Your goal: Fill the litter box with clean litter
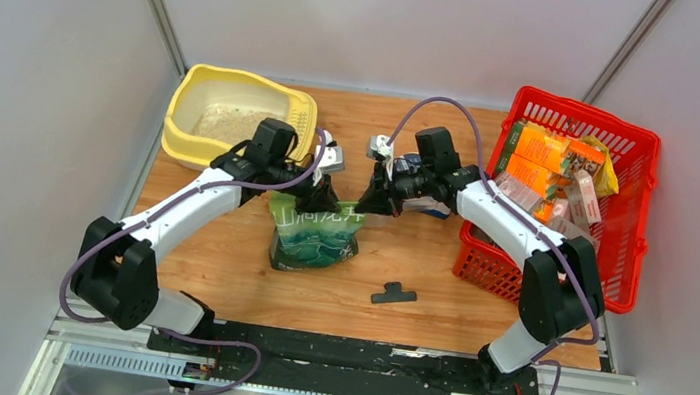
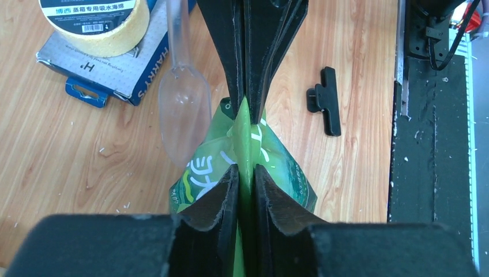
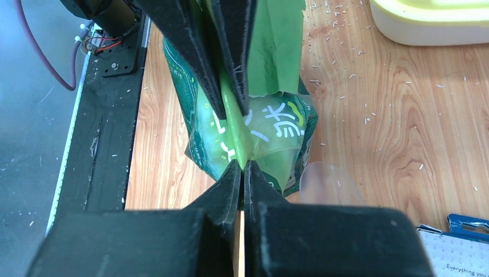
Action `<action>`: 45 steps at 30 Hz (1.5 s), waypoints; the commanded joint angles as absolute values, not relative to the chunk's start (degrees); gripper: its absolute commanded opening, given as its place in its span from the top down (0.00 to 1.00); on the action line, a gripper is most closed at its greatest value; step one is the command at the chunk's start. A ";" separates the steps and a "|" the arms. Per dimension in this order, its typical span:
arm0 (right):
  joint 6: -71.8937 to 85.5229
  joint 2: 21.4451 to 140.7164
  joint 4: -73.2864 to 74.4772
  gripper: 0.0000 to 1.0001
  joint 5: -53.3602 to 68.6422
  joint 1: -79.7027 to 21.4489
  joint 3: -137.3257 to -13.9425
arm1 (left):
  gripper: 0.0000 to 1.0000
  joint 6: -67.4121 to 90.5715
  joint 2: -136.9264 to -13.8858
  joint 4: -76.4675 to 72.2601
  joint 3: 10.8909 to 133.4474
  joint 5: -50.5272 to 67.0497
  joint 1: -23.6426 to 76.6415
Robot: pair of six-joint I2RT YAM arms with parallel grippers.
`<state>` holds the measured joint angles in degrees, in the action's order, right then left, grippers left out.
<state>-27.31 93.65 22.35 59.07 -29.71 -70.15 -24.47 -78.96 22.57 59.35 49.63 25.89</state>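
The pale yellow litter box (image 1: 288,109) stands at the back left with a thin layer of beige litter (image 1: 229,122) in it; its corner (image 3: 432,26) also shows in the right wrist view. The green litter pouch (image 1: 314,238) stands upright at mid-table. My left gripper (image 2: 247,170) is shut on the pouch's flattened top edge (image 2: 245,130). My right gripper (image 3: 243,164) pinches the same top edge of the pouch (image 3: 277,130) from the opposite side. Seen from above, the left gripper (image 1: 324,197) and right gripper (image 1: 368,203) face each other over the pouch.
A clear plastic scoop (image 2: 184,109) lies beside the pouch. A tape roll (image 2: 95,20) sits on a blue carded pack (image 2: 115,66). A black clip (image 1: 395,294) lies near the front. The red basket (image 1: 634,152) of cartons stands at right. Spilled grains dot the wood.
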 commanded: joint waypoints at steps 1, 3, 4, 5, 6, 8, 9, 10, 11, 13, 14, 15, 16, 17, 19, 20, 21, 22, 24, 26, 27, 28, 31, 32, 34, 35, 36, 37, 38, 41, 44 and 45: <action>-25.05 93.69 17.49 1.00 59.41 -29.97 -72.07 | 0.89 -23.30 -80.07 19.25 61.17 52.38 26.80; -23.74 93.60 17.05 0.97 58.45 -29.97 -71.98 | 0.97 -22.15 -80.16 18.55 61.17 52.47 26.72; -23.30 93.78 17.22 0.91 58.27 -29.45 -72.24 | 1.00 -21.19 -80.16 18.37 61.17 52.47 26.72; -21.99 93.52 17.66 0.83 58.01 -28.92 -72.42 | 1.00 -20.75 -80.07 18.20 61.17 52.38 26.72; -21.10 92.99 17.84 0.68 57.49 -28.22 -72.60 | 1.00 -20.74 -80.07 18.37 61.17 52.47 26.72; -17.69 90.46 17.93 0.44 51.55 -26.38 -72.69 | 1.00 -20.83 -79.98 19.42 61.26 52.47 26.72; -17.67 89.31 18.63 0.37 48.98 -25.93 -72.69 | 1.00 -21.00 -80.07 19.95 61.26 52.38 26.72; -19.06 88.25 21.42 0.34 48.00 -24.80 -72.51 | 1.00 -20.92 -80.07 20.30 61.35 52.21 26.72; -21.25 86.85 23.53 0.32 48.77 -24.26 -72.16 | 1.00 -20.74 -80.07 20.48 61.26 52.03 26.72; -29.94 83.42 31.85 0.33 48.43 -23.91 -71.90 | 1.00 -19.70 -80.07 20.48 61.00 51.68 26.63; -33.54 82.54 35.30 0.35 48.78 -23.91 -71.89 | 1.00 -19.25 -80.24 20.48 61.00 51.33 26.63; -39.06 81.22 42.21 0.35 49.13 -23.91 -71.89 | 1.00 -18.99 -80.16 20.57 60.82 51.33 26.63; -42.59 80.86 45.84 0.35 49.83 -23.99 -71.81 | 1.00 -18.72 -80.16 20.48 60.73 51.59 26.63; -46.11 80.86 49.71 0.36 50.79 -24.17 -71.89 | 1.00 -18.72 -79.90 20.04 60.56 51.59 26.63; -52.35 81.38 59.04 0.40 49.67 -26.09 -73.03 | 1.00 -18.02 -79.63 19.08 59.86 50.63 26.63; -52.56 81.56 60.89 0.43 47.83 -26.80 -73.39 | 1.00 -17.67 -79.11 18.64 59.59 50.28 26.63; -53.52 81.30 63.43 0.44 47.46 -27.85 -73.30 | 1.00 -16.80 -78.93 18.28 59.07 49.84 26.63; -53.79 81.04 64.15 0.45 46.24 -28.56 -72.78 | 1.00 -16.53 -78.23 17.24 58.71 49.66 26.63; -54.57 80.51 65.29 0.46 43.61 -31.18 -70.59 | 1.00 -13.56 -77.61 15.48 57.48 48.70 26.54; -56.51 80.77 66.53 0.47 38.95 -33.21 -69.53 | 1.00 -10.65 -76.47 12.67 56.35 48.17 26.63; -56.43 81.21 66.71 0.47 37.63 -34.70 -69.00 | 1.00 -7.94 -76.03 11.70 55.82 48.43 26.63; -54.51 82.26 66.36 0.49 35.44 -34.98 -67.69 | 1.00 -7.04 -75.33 9.51 55.20 48.60 26.63; -51.86 83.58 62.41 0.52 31.83 -35.16 -64.62 | 1.00 -5.97 -74.27 7.82 52.74 48.25 26.63; -51.59 83.84 61.45 0.53 31.03 -35.24 -63.73 | 1.00 -6.32 -74.01 7.82 51.69 48.08 26.63; -53.25 83.76 60.56 0.53 29.89 -35.51 -61.36 | 1.00 -7.12 -73.04 7.74 50.54 48.25 26.63; -54.65 83.32 60.38 0.53 29.27 -35.68 -60.30 | 1.00 -7.38 -72.78 8.08 49.84 48.43 26.63; -54.67 83.15 59.60 0.53 28.75 -35.94 -59.51 | 1.00 -7.64 -72.60 8.61 49.75 48.51 26.63; -54.67 83.06 59.42 0.53 28.48 -36.12 -58.72 | 1.00 -7.56 -72.08 9.48 49.57 48.69 26.54; -54.41 83.14 59.07 0.54 28.65 -36.21 -57.49 | 1.00 -7.56 -71.90 9.49 49.14 48.78 26.63; -51.60 83.06 53.38 0.54 26.29 -37.00 -54.33 | 1.00 -7.56 -71.54 9.14 48.43 49.74 26.63; -50.98 83.14 49.76 0.54 24.88 -37.09 -52.74 | 1.00 -7.91 -72.33 9.58 48.43 50.01 26.63; -50.54 83.67 49.22 0.54 24.79 -37.00 -52.30 | 1.00 -7.91 -72.42 9.58 48.34 49.92 26.63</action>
